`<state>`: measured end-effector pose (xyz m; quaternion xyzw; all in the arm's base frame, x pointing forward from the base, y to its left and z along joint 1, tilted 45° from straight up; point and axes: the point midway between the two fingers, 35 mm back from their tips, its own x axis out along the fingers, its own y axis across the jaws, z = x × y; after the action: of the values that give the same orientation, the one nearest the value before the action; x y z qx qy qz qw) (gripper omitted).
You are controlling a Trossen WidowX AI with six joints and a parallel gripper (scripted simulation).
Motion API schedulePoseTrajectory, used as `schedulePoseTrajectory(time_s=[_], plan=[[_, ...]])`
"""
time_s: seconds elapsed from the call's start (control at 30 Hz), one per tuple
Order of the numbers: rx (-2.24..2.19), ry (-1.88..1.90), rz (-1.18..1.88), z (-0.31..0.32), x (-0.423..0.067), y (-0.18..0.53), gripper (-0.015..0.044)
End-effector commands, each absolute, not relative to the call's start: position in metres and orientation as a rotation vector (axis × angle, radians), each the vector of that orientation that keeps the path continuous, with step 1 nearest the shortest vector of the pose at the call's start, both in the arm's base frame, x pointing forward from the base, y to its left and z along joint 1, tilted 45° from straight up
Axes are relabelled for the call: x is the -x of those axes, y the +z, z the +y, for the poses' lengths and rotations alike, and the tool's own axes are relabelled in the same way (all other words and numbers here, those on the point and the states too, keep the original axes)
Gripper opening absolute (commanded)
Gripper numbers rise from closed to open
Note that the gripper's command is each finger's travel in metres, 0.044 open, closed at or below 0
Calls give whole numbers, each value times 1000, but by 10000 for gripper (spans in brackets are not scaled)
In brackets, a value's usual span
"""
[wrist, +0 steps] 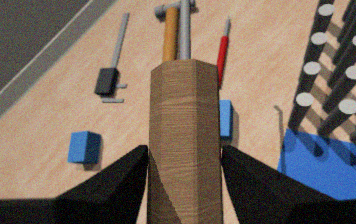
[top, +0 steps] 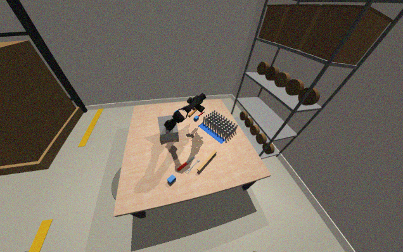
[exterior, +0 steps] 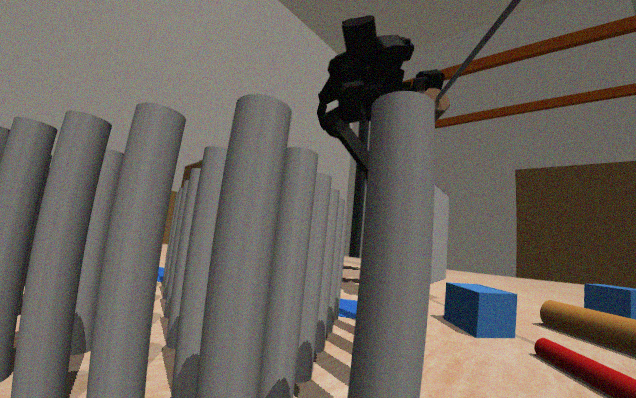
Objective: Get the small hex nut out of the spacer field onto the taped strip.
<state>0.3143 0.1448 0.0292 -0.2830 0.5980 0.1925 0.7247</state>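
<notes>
My gripper (top: 199,98) (exterior: 370,80) (wrist: 185,153) is shut on the wooden handle (wrist: 185,140) (exterior: 441,102) of a hook tool. Its thin metal rod (wrist: 185,27) (exterior: 475,50) points away from the fingers. The gripper hangs in the air over the back of the table, to the left of the field of standing grey spacers (top: 220,125) (exterior: 260,225) (wrist: 312,70). The blue taped strip (top: 210,133) (wrist: 320,172) (exterior: 347,307) lies along the front of the spacers. I cannot make out the hex nut in any view.
Below the gripper lie an orange-handled hammer (wrist: 170,35), a red screwdriver (wrist: 222,47), a black-headed tool (wrist: 107,80) and two blue blocks (wrist: 226,117) (wrist: 84,146). Near the table's front lie another red screwdriver (top: 184,165), a wrench (top: 192,166), a wooden bar (top: 206,161) and a blue block (top: 171,179).
</notes>
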Motion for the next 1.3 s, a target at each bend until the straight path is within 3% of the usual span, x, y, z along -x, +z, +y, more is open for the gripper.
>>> schedulePoseTrajectory(time_s=[0.0, 1.27], plan=[[637, 476, 1331, 175, -304, 14, 0], [781, 578, 1466, 329, -132, -127, 0]])
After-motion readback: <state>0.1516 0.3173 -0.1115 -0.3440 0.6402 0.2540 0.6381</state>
